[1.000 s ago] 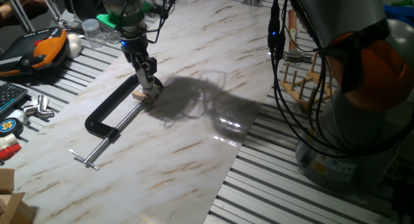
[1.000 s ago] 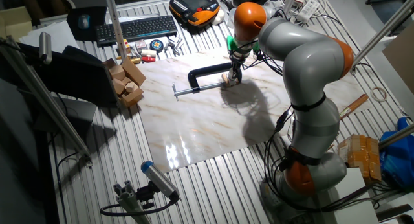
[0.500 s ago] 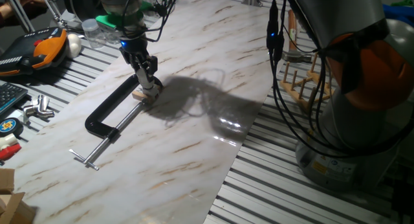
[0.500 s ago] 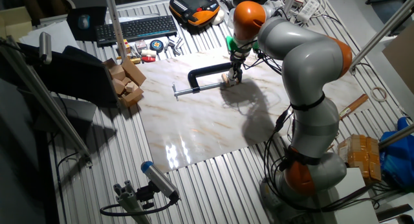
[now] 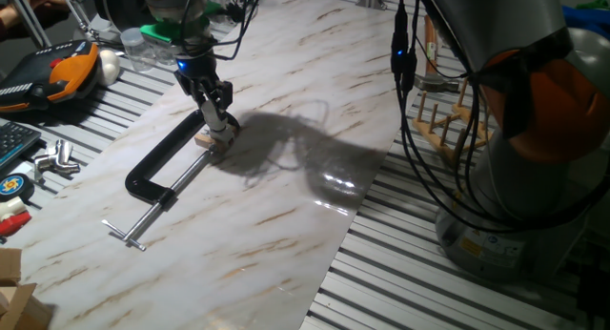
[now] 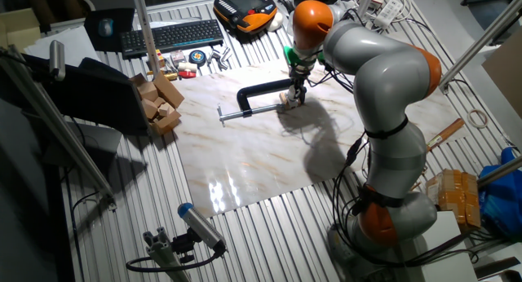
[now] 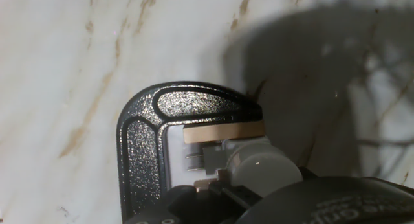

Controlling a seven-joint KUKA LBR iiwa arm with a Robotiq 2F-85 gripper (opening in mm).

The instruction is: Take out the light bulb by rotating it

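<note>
The light bulb [image 7: 262, 170], a small frosted white globe, sits in a tan wooden block [image 7: 223, 131] held in the jaw of a black C-clamp [image 7: 145, 146]. In one fixed view the clamp [image 5: 157, 168] lies on the marble board with the block [image 5: 205, 139] at its far end. My gripper [image 5: 222, 126] points down onto the block with its fingers closed around the bulb, which they mostly hide there. The other fixed view shows the gripper [image 6: 294, 98] at the clamp's [image 6: 257, 90] right end.
An orange and black pendant [image 5: 57, 72] and a white egg-like thing [image 5: 110, 65] lie at the back left. A wooden rack [image 5: 443, 120] stands right of the board. Cables hang near the arm. A keyboard [image 6: 171, 35] and wooden blocks [image 6: 159, 99] sit beyond the board.
The hand has turned slightly about its own axis over the bulb. The clamp and block have not moved.
</note>
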